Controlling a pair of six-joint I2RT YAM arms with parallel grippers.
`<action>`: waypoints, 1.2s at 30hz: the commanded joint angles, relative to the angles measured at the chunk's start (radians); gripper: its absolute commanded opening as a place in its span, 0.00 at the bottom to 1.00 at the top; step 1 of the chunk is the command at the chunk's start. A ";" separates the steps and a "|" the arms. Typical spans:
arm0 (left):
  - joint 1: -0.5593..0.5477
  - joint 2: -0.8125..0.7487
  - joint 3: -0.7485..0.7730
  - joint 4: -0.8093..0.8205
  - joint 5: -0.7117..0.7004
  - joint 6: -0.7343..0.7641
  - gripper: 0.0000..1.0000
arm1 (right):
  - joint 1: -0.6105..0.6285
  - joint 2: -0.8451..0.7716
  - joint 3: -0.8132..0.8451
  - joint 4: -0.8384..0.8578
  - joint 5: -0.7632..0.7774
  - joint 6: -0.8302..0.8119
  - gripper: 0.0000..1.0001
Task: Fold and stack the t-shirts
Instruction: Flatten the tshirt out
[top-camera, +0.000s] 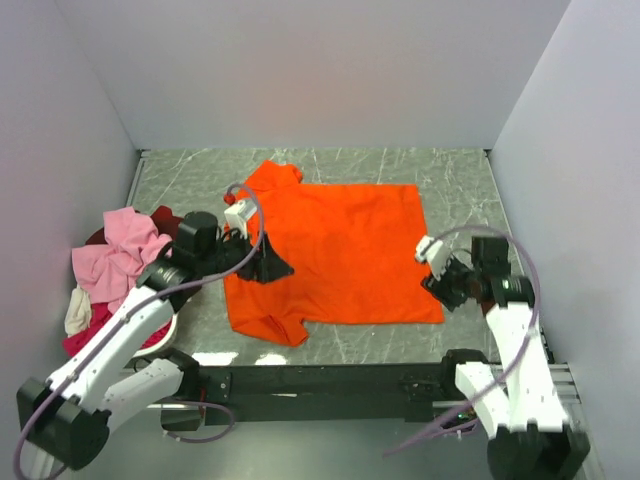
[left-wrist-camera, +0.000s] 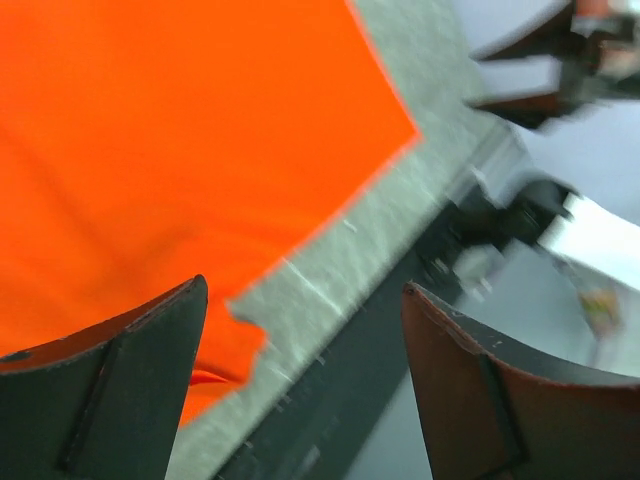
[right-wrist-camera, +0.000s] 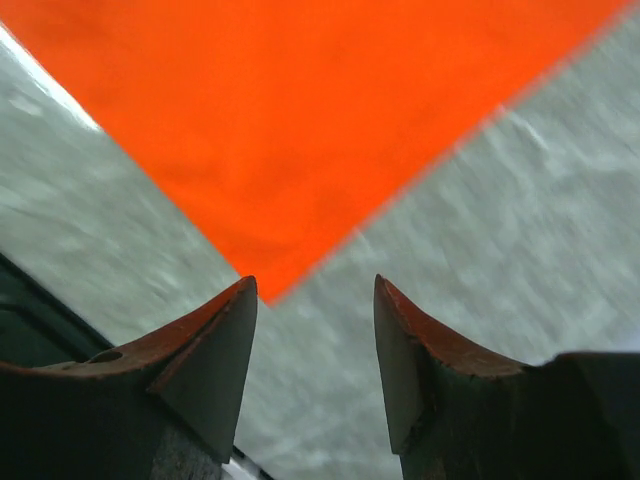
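**Orange tee flat on the desk, both tools open and empty**

The orange t-shirt (top-camera: 340, 255) lay spread out in the middle of the grey marbled desk (top-camera: 450, 170). Its neck and sleeves pointed toward the left side and its straight hem toward the right. One sleeve stuck out at the far left corner and the other at the near left corner.

The left tool (top-camera: 268, 264) hung over the shirt's left part, near the neckline. In its wrist view the two dark fingers (left-wrist-camera: 130, 400) stood wide apart with nothing between them, and orange cloth and bare desk showed below.

The right tool (top-camera: 438, 288) sat at the shirt's near right corner. Its fingers (right-wrist-camera: 215, 350) were parted too, though less widely, and gripped nothing. The pointed corner of the shirt lay on the desk just ahead of the tips.

At the desk's left edge, beside the left arm, sat a loose pile of t-shirts (top-camera: 120, 255). Light pink lay on top, with magenta and a bit of cream-white beneath, all unfolded and well apart from the orange one.
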 joint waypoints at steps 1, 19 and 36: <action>0.010 0.131 0.112 -0.017 -0.226 0.044 0.83 | 0.002 0.215 0.135 0.110 -0.279 0.099 0.57; 0.038 0.256 0.247 0.006 -0.745 0.320 0.98 | 0.138 0.907 0.480 0.251 -0.047 0.435 0.51; 0.047 0.159 0.111 0.065 -0.822 0.335 0.97 | 0.191 1.036 0.419 0.262 0.140 0.442 0.36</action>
